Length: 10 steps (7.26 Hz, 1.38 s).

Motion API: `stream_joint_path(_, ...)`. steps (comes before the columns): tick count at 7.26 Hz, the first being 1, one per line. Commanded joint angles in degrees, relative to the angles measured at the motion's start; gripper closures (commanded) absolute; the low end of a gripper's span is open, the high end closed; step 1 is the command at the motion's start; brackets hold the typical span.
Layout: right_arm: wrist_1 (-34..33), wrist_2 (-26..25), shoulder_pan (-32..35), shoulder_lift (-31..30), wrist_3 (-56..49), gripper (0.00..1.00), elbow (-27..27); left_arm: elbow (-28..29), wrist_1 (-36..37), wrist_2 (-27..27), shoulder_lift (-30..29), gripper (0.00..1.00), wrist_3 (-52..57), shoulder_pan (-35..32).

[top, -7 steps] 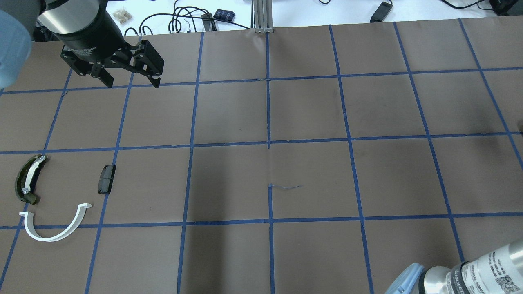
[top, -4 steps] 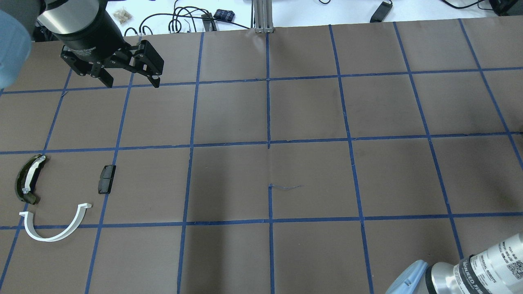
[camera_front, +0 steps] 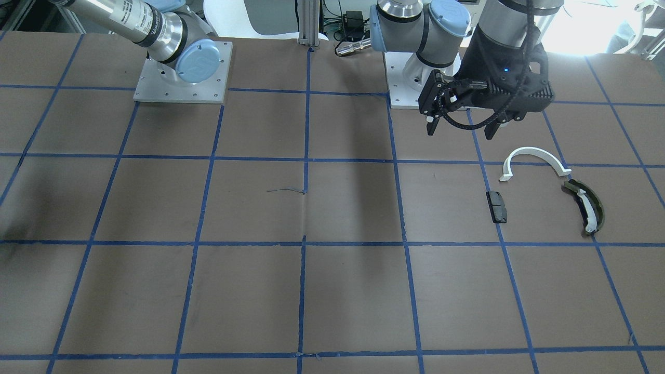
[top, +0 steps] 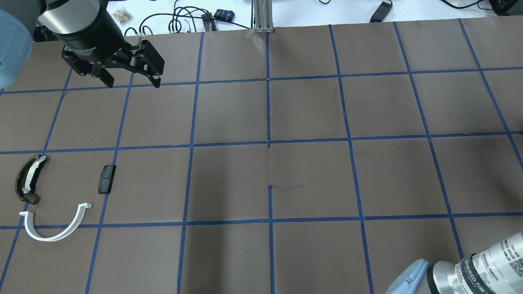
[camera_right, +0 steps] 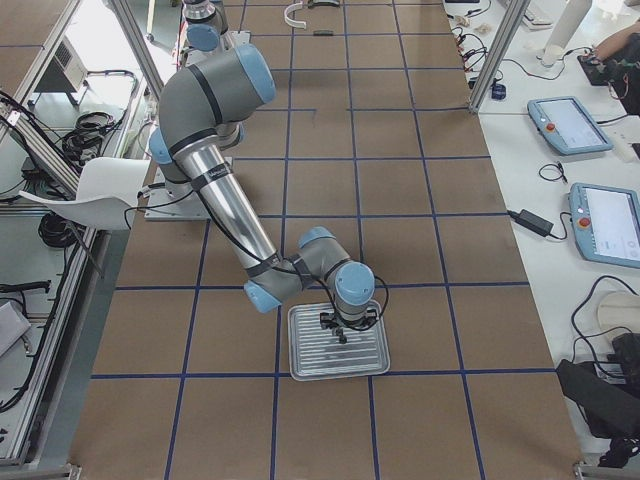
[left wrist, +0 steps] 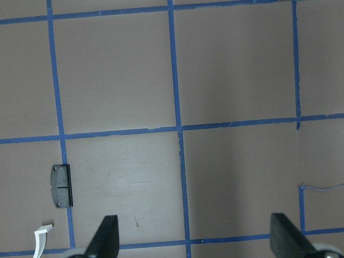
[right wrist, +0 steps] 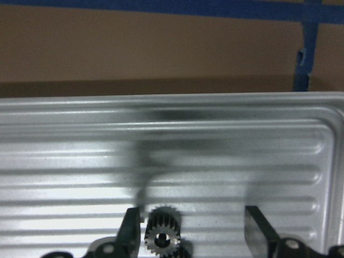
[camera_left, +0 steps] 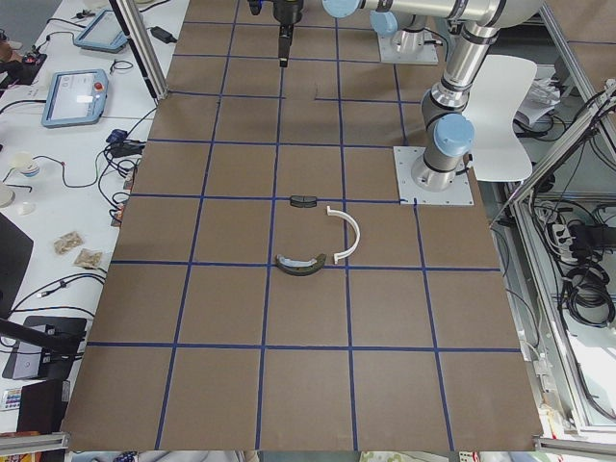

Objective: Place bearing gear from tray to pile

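Note:
The bearing gear (right wrist: 163,237), small, dark and toothed, lies on the ribbed metal tray (right wrist: 215,134). My right gripper (right wrist: 191,217) is open around it, with the gear close to the left finger (right wrist: 130,231). In the exterior right view this gripper (camera_right: 343,335) is down over the tray (camera_right: 310,355). The pile lies far left: a white arc (top: 57,230), a black block (top: 107,179) and an olive curved piece (top: 27,179). My left gripper (top: 132,85) is open and empty, hovering beyond the pile; it also shows in the front view (camera_front: 460,134).
The table is brown paper with a blue tape grid (top: 268,143). Cables and small items (top: 192,18) lie beyond its far edge. The right arm's elbow (top: 470,269) fills the overhead view's bottom right corner. An aluminium post (top: 261,16) stands at the back middle.
The right arm's elbow shifted slightly right and up in the overhead view. The left arm and the pile parts have not moved.

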Motion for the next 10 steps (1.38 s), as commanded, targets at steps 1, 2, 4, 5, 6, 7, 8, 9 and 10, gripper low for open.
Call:
stream_joint_path(1,-0.2,0.0,-0.1,-0.2,-0.3,0.71,0.0,0.0,0.0,0.0,0.0,0.0,0.0,0.0)
stream_joint_path(2,-0.2,-0.1,-0.1,-0.2,-0.4,0.86,0.0,0.0,0.0,0.0,0.0,0.0,0.0,0.0)
stream_joint_path(4,-0.3,-0.2,-0.1,-0.2,0.2,1.0,0.0,0.1,0.0,0.1,0.0,0.0,0.0,0.0)
stream_joint_path(5,0.4,-0.6,-0.1,-0.9,1.0,1.0,0.0,0.1,0.0,0.0,0.0,0.0,0.0,0.0)
stream_joint_path(6,2.3,-1.7,0.2,-2.6,6.4,1.0,0.0,0.1,0.0,0.0,0.0,0.0,0.0,0.1)
stream_joint_path(7,9.2,-0.8,1.2,-5.8,13.8,1.0,0.0,0.1,0.0,0.0,0.0,0.0,0.0,0.1)
stream_joint_path(8,13.4,-0.5,4.6,-9.8,23.1,1.0,0.0,0.1,0.0,0.0,0.0,0.0,0.0,0.1)
stream_joint_path(9,14.6,-0.4,10.0,-13.8,31.3,1.0,0.0,0.1,0.0,0.0,0.0,0.0,0.0,0.1)
stream_joint_path(10,17.4,-0.3,16.2,-17.1,42.7,1.0,0.0,0.1,0.0,0.0,0.0,0.0,0.0,0.1)
